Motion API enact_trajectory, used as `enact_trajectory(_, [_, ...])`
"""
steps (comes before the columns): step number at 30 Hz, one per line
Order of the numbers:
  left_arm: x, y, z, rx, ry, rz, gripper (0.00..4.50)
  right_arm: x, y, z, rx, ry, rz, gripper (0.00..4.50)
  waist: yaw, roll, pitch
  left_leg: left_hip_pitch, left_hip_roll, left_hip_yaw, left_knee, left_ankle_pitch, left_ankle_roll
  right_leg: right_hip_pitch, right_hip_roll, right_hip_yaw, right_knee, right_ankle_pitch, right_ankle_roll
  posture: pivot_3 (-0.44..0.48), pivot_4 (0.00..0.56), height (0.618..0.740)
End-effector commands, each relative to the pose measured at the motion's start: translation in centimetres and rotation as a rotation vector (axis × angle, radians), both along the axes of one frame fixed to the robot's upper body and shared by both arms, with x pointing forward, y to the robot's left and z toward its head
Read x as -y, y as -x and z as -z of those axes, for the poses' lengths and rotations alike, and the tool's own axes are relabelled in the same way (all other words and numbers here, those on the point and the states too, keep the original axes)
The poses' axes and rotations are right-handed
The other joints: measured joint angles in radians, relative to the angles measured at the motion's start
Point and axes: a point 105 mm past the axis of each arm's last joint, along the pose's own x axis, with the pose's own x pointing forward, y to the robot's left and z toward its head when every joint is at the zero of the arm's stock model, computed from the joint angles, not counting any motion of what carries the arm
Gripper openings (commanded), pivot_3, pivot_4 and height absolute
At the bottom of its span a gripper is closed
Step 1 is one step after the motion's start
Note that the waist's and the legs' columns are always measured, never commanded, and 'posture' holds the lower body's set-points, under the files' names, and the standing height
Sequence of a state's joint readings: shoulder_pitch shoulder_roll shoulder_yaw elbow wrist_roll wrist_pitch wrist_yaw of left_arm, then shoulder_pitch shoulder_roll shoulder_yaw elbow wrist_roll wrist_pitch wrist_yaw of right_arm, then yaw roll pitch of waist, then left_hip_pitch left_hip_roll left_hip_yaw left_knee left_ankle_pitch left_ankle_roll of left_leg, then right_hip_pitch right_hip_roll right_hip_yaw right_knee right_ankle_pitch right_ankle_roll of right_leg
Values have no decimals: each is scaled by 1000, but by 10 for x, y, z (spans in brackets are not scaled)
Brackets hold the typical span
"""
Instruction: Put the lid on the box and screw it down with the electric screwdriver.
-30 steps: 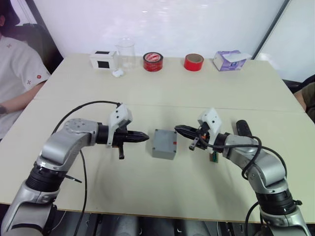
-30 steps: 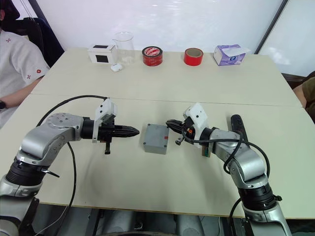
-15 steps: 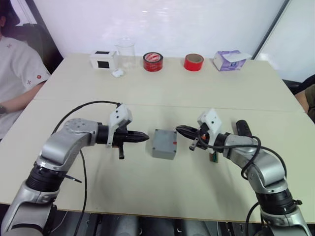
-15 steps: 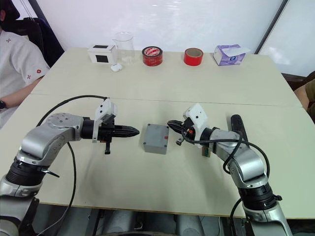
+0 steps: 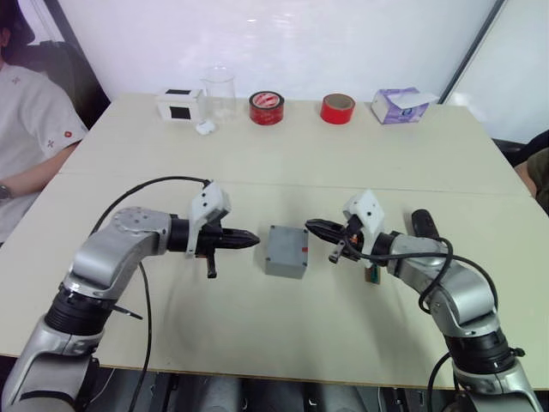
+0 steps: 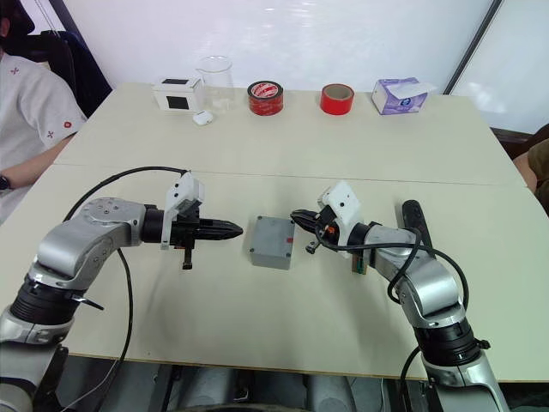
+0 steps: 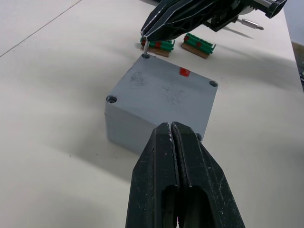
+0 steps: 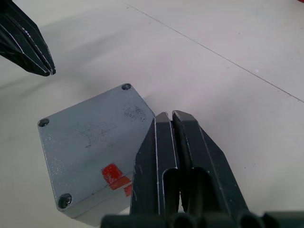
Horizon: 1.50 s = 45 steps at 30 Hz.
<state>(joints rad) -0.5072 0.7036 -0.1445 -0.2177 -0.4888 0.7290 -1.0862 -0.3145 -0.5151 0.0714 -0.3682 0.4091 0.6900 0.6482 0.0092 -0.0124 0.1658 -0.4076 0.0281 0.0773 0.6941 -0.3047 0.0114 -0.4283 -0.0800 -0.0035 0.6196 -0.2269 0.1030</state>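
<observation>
lid already sits on the box, mid worktop, between the two grippers. left gripper closed and empty, just left of it; right gripper closed on a screw, at its right edge. screwdriver lies further right, long axis running near-to-far, beside the right forearm, so the right arm is nearer for the pickup.

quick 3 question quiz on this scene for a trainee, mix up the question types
1. True or false: the lid already sits on the box.
2. Each gripper's fingers are: A) spread wide B) closed together.
3. Fill in: the electric screwdriver lies on the table beside the robot's ____ arm.

Key: 1 true. 2 B, for both the left gripper and the right gripper. 3 right.
</observation>
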Motion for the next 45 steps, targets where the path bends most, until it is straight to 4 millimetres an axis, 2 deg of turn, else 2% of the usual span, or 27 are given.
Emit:
enact_trajectory(1, [3,2,-6,37,6,19,0,-6,2,-8,21,-18,-29,22,0,0,0,0,0,0,0,0,0,0,0,0,0,0,0,0,150,740])
enact_trajectory(8, [3,3,-5,34,8,20,0,-6,3,-12,23,-22,-37,22,0,0,0,0,0,0,0,0,0,0,0,0,0,0,0,0,150,740])
enact_trajectory(26, [2,3,-7,40,7,17,0,-3,2,3,-6,27,-21,22,0,0,0,0,0,0,0,0,0,0,0,0,0,0,0,0,150,740])
enact_trajectory(29, [3,2,-8,42,10,15,0,-1,1,3,-7,28,-13,777,0,0,0,0,0,0,0,0,0,0,0,0,0,0,0,0,150,740])
enact_trajectory(36, [6,2,-13,52,42,10,0,8,-5,-4,5,30,8,3557,0,0,0,0,0,0,0,0,0,0,0,0,0,0,0,0,150,740])
enact_trajectory(38, [8,1,-17,62,60,10,0,10,-5,-10,-1,3,11,3557,0,0,0,0,0,0,0,0,0,0,0,0,0,0,0,0,150,740])
enact_trajectory(40, [12,2,-21,68,80,24,0,16,-7,-25,-4,-70,40,3557,1,0,0,0,0,0,0,0,0,0,0,0,0,0,0,0,150,740])
enact_trajectory(43, [17,4,-24,60,97,56,0,39,-20,-50,12,-141,172,3557,1,0,0,0,0,0,0,0,0,0,0,0,0,0,0,0,150,740])
enact_trajectory(45, [20,2,-26,60,111,64,0,57,-24,-59,-15,-108,229,3557,1,0,0,0,0,0,0,0,0,0,0,0,0,0,0,0,150,740])
